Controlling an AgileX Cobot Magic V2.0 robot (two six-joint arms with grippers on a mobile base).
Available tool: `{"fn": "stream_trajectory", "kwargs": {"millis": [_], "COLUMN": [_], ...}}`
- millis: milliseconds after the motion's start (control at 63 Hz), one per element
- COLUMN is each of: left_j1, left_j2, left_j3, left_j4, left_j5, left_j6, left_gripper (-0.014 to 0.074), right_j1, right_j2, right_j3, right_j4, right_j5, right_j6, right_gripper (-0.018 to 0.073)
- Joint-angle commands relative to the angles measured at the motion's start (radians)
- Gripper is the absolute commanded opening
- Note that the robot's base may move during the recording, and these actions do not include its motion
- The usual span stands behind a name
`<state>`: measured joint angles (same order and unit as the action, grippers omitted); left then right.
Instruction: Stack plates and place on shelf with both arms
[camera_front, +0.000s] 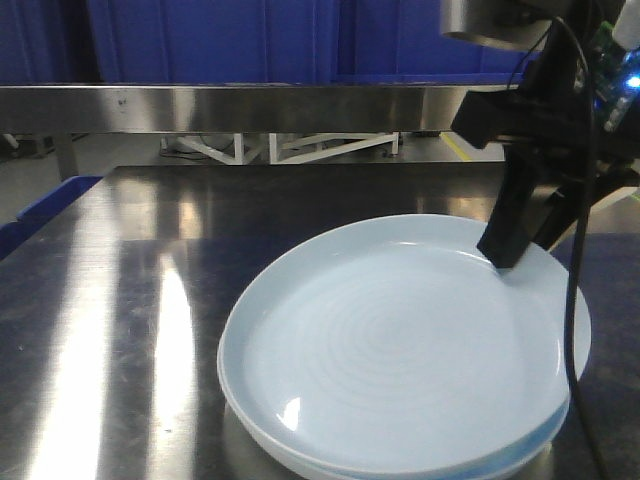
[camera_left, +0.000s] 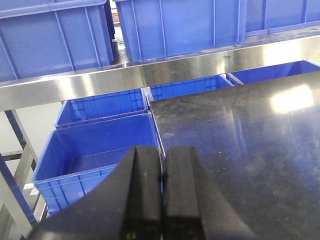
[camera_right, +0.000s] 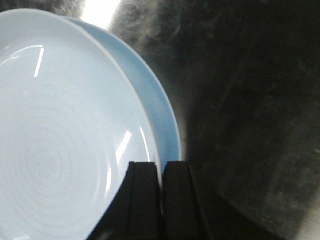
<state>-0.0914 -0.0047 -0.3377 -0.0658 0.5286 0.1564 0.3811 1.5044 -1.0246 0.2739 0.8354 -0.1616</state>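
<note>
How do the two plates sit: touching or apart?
Touching. The front view shows the upper plate resting on the lower plate, whose rim peeks out beneath with no gap.

The left gripper (camera_left: 162, 152) and right gripper (camera_right: 160, 167) were finished in matte black; a black cable (camera_front: 575, 300) and blue light (camera_front: 632, 80) were fitted.

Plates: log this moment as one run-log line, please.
plates: stacked, offset, on tabletop, not on shelf | right gripper: shut, tips at upper plate's rim | left gripper: shut, empty

Bright overhead glare streaks the dark tabletop (camera_front: 100, 300).
</note>
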Motion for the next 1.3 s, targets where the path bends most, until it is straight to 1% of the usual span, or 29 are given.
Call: {"fn": "stream_trajectory", "kwargs": {"millis": [0,127,191,254,318,429,508,651,937,1016,1191,1286], "left_j1": [0.000,0.000,0.000,0.000,0.000,0.000,0.000,0.000,0.000,0.000,0.000,0.000], "left_j2": [0.023,0.023,0.023,0.023,0.023,0.023,0.023,0.023,0.023,0.023,0.023,0.023], "left_j3": [-0.024,-0.024,-0.024,-0.024,-0.024,-0.024,-0.024,-0.024,-0.024,-0.024,-0.024,-0.024], "left_j4": [-0.007,-0.007,-0.007,-0.007,-0.007,-0.007,-0.007,-0.007,-0.007,-0.007,-0.007,-0.007], "left_j5": [-0.085,-0.085,-0.085,-0.085,-0.085,-0.085,-0.085,-0.085,-0.085,-0.085,-0.085,-0.085], "left_j6": [-0.008,-0.008,-0.008,-0.008,-0.008,-0.008,-0.008,-0.008,-0.008,-0.008,-0.008,-0.008], "left_gripper": [0.0088,0.0088,0.0088,0.0088,0.0088,0.0088,0.0088,0.0088,0.0088,0.0088,0.0088,0.0088], "right_j1": [-0.002,-0.002,-0.002,-0.002,-0.002,-0.002,-0.003,-0.003,-0.003,-0.003,-0.003,-0.003], "right_j2": [-0.016,-0.012,-0.014,-0.014,-0.014,-0.017,-0.024,-0.056,-0.097,-0.097,-0.088,-0.068], "right_j3": [-0.024,-0.028,-0.028,-0.028,-0.028,-0.028,-0.028,-0.028,-0.027,-0.019,0.023,0.038], "right_j4": [0.026,0.026,0.026,0.026,0.025,0.025,0.025,0.019,-0.001,-0.002,-0.002,-0.002], "right_j5": [-0.032,-0.033,-0.033,-0.032,-0.032,-0.034,-0.033,-0.017,0.059,0.041,-0.052,-0.067], "right_j6": [-0.008,-0.008,-0.008,-0.008,-0.008,-0.008,-0.008,-0.008,-0.008,-0.008,-0.008,-0.008], "right_gripper": [0.0059,0.0066,0.0104,0.0165,0.0263,0.0409,0.0476,0.0481,0.0481,0.0481,0.0481,0.0481]}}
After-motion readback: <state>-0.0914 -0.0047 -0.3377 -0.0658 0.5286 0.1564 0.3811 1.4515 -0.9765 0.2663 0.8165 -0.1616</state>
